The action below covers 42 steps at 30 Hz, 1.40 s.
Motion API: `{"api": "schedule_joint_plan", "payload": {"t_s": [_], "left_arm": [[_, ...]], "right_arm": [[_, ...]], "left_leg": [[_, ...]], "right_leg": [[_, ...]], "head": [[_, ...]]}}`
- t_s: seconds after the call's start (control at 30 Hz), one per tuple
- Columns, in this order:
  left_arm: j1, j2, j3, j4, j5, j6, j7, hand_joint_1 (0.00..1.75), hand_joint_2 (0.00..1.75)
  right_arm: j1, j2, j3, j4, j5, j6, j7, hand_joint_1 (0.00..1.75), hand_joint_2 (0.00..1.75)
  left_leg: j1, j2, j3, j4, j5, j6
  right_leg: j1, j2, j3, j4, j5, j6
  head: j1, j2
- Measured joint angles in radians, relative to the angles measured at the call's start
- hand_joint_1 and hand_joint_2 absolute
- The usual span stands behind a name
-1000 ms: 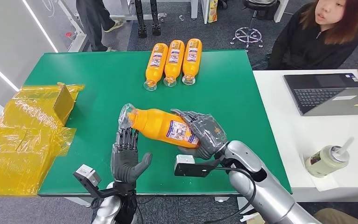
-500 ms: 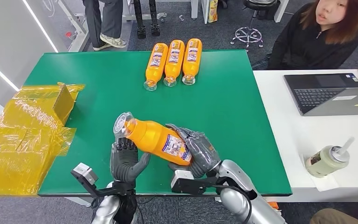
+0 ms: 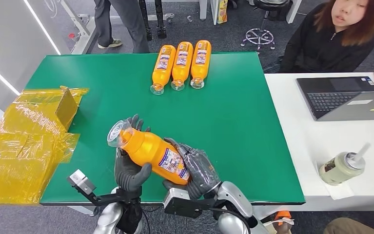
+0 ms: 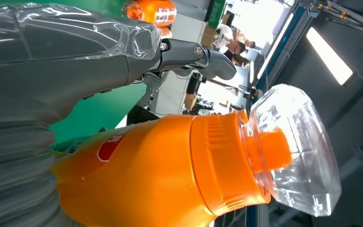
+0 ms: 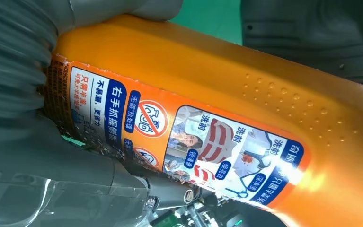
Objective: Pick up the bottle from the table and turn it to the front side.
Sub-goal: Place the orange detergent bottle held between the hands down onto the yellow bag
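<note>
An orange bottle [image 3: 153, 152] with a clear cap [image 3: 116, 134] is lifted off the green table [image 3: 243, 122], tilted, cap toward the far left. My right hand [image 3: 197, 168] grips its lower, labelled body; the label [image 5: 208, 142] with pictures faces the right wrist camera. My left hand [image 3: 128, 170] is under the bottle's shoulder, fingers [image 3: 136, 120] stretched up behind the neck and thumb beneath, not closed round it. In the left wrist view the bottle [image 4: 170, 165] lies across that hand [image 4: 51, 71].
Three more orange bottles [image 3: 181, 63] lie side by side at the table's far edge. A box in yellow wrap [image 3: 29, 141] sits at the left. A white desk on the right holds a laptop [image 3: 343, 97] and a cup [image 3: 341, 168]; a person [image 3: 331, 39] sits behind it.
My right hand has carried the bottle left and nearer to me. The left hand has come up under it, fingers now behind the neck. Someone shifted their feet beyond the table.
</note>
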Motion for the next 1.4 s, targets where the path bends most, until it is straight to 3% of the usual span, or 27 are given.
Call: {"api": "schedule_joint_plan", "payload": {"t_s": [0.37,0.43,0.47,0.57,0.6,1.17,1.3,1.4], "left_arm": [[-0.019,-0.001,-0.033,0.0,0.029,-0.012,0.004,0.0,1.75],[-0.024,-0.001,-0.047,0.0,0.043,-0.009,0.004,0.08,1.75],[-0.025,-0.001,-0.049,0.0,0.046,-0.008,0.004,0.42,1.75],[-0.029,-0.002,-0.051,0.0,0.05,-0.006,0.004,1.64,1.75],[-0.031,-0.002,-0.051,0.0,0.05,-0.006,0.004,1.74,1.75],[-0.084,-0.012,-0.084,0.029,0.071,-0.011,0.004,1.75,1.75],[-0.09,-0.012,-0.095,0.037,0.075,-0.014,0.004,1.75,1.75],[-0.1,-0.014,-0.104,0.045,0.083,-0.015,0.004,1.75,1.75]], "right_arm": [[0.044,0.032,-0.003,-0.035,-0.011,0.03,-0.005,1.75,1.75],[0.051,0.042,-0.002,-0.039,-0.041,0.048,-0.011,1.75,1.75],[0.051,0.044,-0.002,-0.039,-0.047,0.052,-0.011,1.75,1.75],[0.051,0.05,-0.002,-0.043,-0.055,0.059,0.003,1.75,1.75],[0.051,0.053,-0.002,-0.045,-0.056,0.06,0.011,1.75,1.75],[0.106,0.075,-0.035,-0.149,0.016,0.08,0.093,1.72,1.75],[0.125,0.078,-0.044,-0.169,0.032,0.082,0.099,0.0,1.75],[0.14,0.08,-0.047,-0.189,0.05,0.086,0.107,0.0,1.75]], "left_leg": [[0.0,0.0,0.0,0.0,0.0,0.0],[0.0,0.0,0.0,0.0,0.0,0.0],[0.0,0.0,0.0,0.0,0.0,0.0],[0.0,0.0,0.0,0.0,0.0,0.0],[0.0,0.0,0.0,0.0,0.0,0.0],[0.0,0.0,0.0,0.0,0.0,0.0],[0.0,0.0,0.0,0.0,0.0,0.0],[0.0,0.0,0.0,0.0,0.0,0.0]], "right_leg": [[0.0,0.0,0.0,0.0,0.0,0.0],[0.0,0.0,0.0,0.0,0.0,0.0],[0.0,0.0,0.0,0.0,0.0,0.0],[0.0,0.0,0.0,0.0,0.0,0.0],[0.0,0.0,0.0,0.0,0.0,0.0],[0.0,0.0,0.0,0.0,0.0,0.0],[0.0,0.0,0.0,0.0,0.0,0.0],[0.0,0.0,0.0,0.0,0.0,0.0]], "head": [[0.0,0.0],[0.0,0.0],[0.0,0.0],[0.0,0.0],[0.0,0.0],[0.0,0.0],[0.0,0.0],[0.0,0.0]]}}
